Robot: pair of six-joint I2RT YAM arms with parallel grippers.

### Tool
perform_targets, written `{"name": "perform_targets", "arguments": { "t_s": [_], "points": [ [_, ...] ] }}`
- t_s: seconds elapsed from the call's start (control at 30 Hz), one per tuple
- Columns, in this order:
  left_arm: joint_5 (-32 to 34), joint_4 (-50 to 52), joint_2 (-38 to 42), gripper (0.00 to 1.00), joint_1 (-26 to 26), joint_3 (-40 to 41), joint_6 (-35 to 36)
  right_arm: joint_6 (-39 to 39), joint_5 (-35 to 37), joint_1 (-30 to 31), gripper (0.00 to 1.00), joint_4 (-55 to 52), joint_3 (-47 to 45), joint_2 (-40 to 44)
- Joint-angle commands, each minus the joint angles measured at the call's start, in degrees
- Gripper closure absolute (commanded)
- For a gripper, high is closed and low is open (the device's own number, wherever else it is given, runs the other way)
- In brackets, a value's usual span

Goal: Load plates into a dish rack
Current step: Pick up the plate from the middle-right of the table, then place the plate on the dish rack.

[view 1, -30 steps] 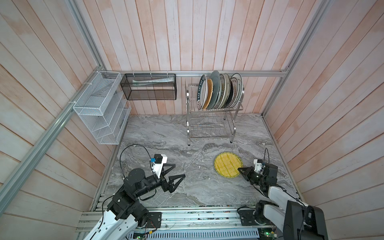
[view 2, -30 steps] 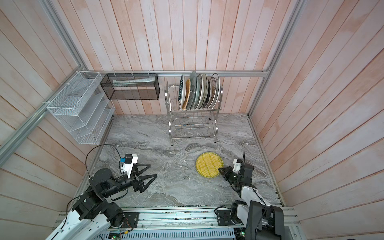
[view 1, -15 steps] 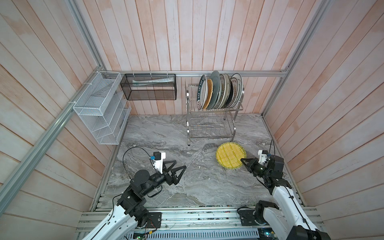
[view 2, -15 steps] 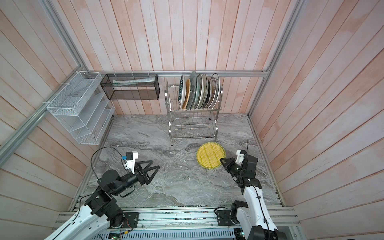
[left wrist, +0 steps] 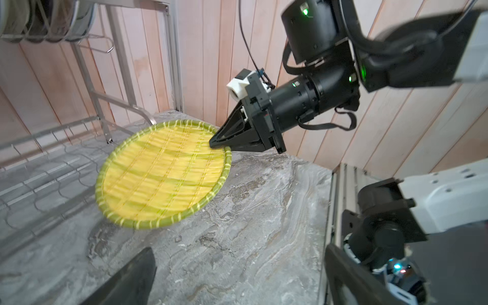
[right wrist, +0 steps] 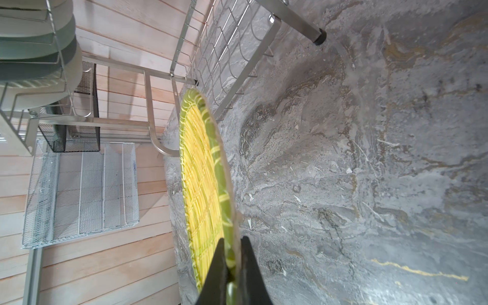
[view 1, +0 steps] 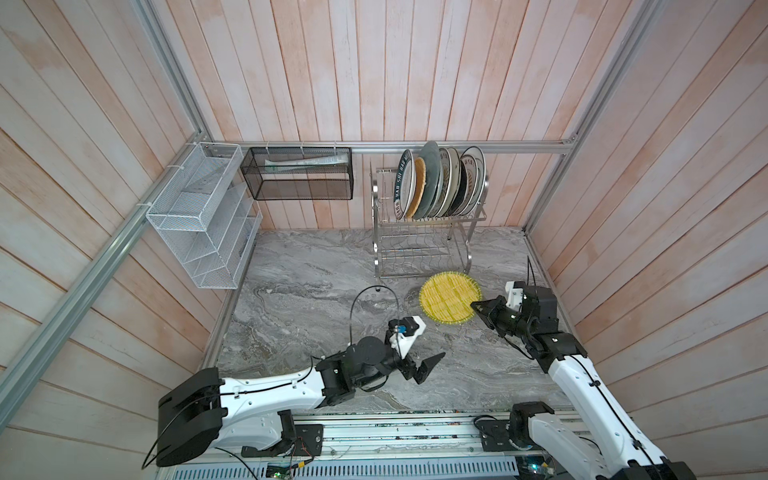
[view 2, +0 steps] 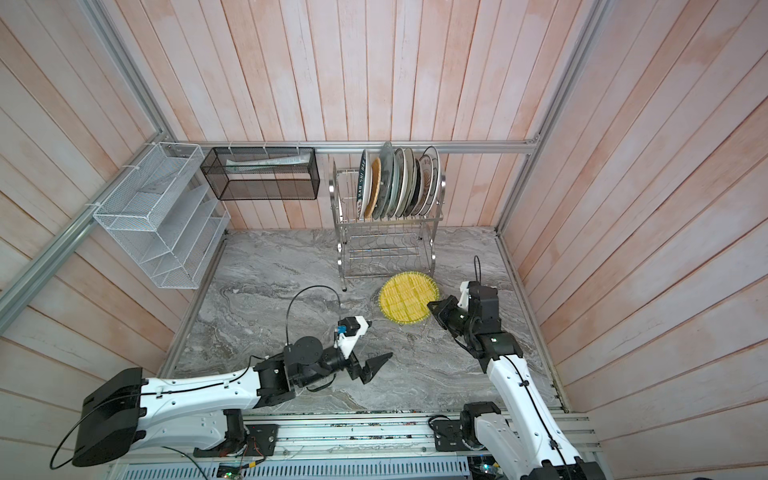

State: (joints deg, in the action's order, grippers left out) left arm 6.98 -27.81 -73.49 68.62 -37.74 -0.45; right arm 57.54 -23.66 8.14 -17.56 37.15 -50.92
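A yellow woven-look plate (view 1: 449, 301) (view 2: 407, 301) with a green rim hangs tilted just above the marble table, in front of the dish rack (view 1: 424, 245) (view 2: 386, 245). My right gripper (view 1: 476, 306) (view 2: 432, 306) is shut on its near right rim; the right wrist view shows the fingers pinching the plate (right wrist: 203, 179) edge-on. The rack's upper tier holds several upright plates (view 1: 440, 183) (view 2: 399, 183); its lower tier is bare. My left gripper (view 1: 428, 368) (view 2: 376, 368) hovers open over the table's middle, holding nothing, facing the plate (left wrist: 163, 174).
A white mesh organiser (view 1: 203, 224) hangs on the left wall and a black mesh basket (view 1: 299, 174) on the back wall beside the rack. Wood walls close in three sides. An aluminium rail (view 1: 374, 432) with both arm bases runs along the front.
The right gripper has carried the yellow plate off the table and toward the rack. The left arm has reached out to the right, its gripper still open.
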Motion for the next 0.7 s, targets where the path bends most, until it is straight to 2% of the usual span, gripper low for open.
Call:
{"name": "perform_targets", "arguments": {
  "t_s": [0.0,0.17,0.27,0.37,0.43,0.67],
  "points": [
    [9.15,1.56,-5.39,0.0,2.26,-5.71,17.61,4.01,5.2,2.25,1.0,-3.4,2.21,0.24],
    [16.96,-0.03,-13.59,0.09,4.66,-10.24,32.6,5.9,6.77,3.37,1.0,-5.25,3.24,2.36],
    [19.64,-0.51,-17.47,0.2,4.77,-12.73,38.06,6.36,6.83,3.47,1.0,-6.21,3.54,3.92],
    [19.14,-2.27,-19.98,0.27,4.69,-13.73,40.88,6.7,6.65,3.46,1.0,-6.95,3.81,5.22],
    [19.37,-2.43,-21.97,0.36,4.68,-15.23,42.29,6.93,6.27,3.55,1.0,-7.38,3.81,5.69],
    [23.27,-4.08,-29.0,0.56,4.44,-19.94,46.25,7.65,6.41,3.64,1.0,-8.46,3.55,7.14]
  ]
}}
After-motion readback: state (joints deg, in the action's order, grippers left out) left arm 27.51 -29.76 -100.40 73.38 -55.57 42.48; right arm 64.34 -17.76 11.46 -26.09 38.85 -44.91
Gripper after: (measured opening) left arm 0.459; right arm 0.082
